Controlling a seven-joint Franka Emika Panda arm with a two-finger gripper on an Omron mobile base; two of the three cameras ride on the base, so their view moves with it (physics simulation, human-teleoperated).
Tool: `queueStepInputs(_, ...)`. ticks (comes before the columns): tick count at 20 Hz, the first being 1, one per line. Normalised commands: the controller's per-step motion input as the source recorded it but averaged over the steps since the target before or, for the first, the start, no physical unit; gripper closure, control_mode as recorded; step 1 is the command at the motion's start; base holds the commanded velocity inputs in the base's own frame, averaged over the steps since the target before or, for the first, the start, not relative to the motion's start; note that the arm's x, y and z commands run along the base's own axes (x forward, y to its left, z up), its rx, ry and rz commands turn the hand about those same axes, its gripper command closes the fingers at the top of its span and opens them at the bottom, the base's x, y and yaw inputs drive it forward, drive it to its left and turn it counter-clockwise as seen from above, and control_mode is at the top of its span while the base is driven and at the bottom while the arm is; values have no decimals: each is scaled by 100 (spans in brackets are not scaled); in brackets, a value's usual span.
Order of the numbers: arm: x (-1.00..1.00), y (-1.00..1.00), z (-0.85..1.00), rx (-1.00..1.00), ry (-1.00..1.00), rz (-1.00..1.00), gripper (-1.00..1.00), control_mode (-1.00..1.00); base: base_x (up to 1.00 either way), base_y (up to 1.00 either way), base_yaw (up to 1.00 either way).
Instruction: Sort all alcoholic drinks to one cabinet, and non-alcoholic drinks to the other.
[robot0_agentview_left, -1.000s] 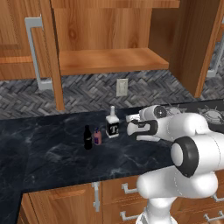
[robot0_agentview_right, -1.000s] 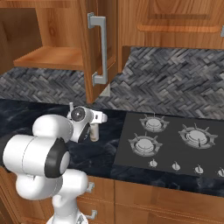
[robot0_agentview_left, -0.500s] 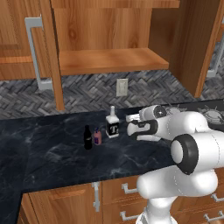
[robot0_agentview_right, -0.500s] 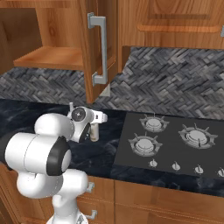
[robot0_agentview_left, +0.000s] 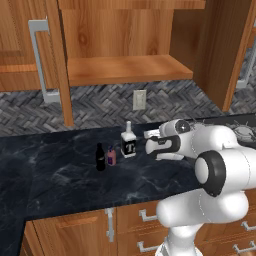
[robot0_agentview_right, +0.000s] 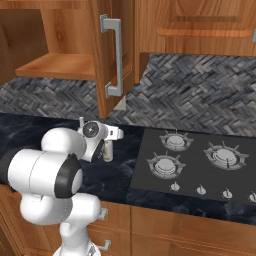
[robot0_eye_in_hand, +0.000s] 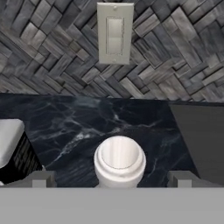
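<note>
— Cream-white bottle (robot0_eye_in_hand: 119, 162), where is it?
— Bottom centre of the hand view, between the spread fingertips of the gripper (robot0_eye_in_hand: 112, 179), untouched.
— And the others?
— Left of centre in the left base view: square clear bottle (robot0_agentview_left: 129, 143), pink-purple bottle (robot0_agentview_left: 111, 156), black bottle (robot0_agentview_left: 100, 157), all standing on the dark marble counter (robot0_agentview_left: 60, 175).

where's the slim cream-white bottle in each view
Left base view: cannot make it out; the arm's white wrist covers that spot, right of the square T bottle.
Right base view: slim cream-white bottle left of centre, on the counter, just right of the arm.
Hand view: bottom centre, seen from above.
Shared landmark: the wall outlet behind it.
</note>
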Motion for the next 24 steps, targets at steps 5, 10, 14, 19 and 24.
queueStepInputs(5,1,-1,-2,0,0,0,100,-100,0,0,0)
queueStepInputs(10,0,0,-3,0,0,0,100,-100,0,0,0)
queueStepInputs(14,0,6,-2,0,0,0,100,-100,0,0,0)
queueStepInputs(19,0,0,0,0,1,0,100,-100,0,0,0)
queueStepInputs(24,0,0,0,0,0,0,100,-100,0,0,0)
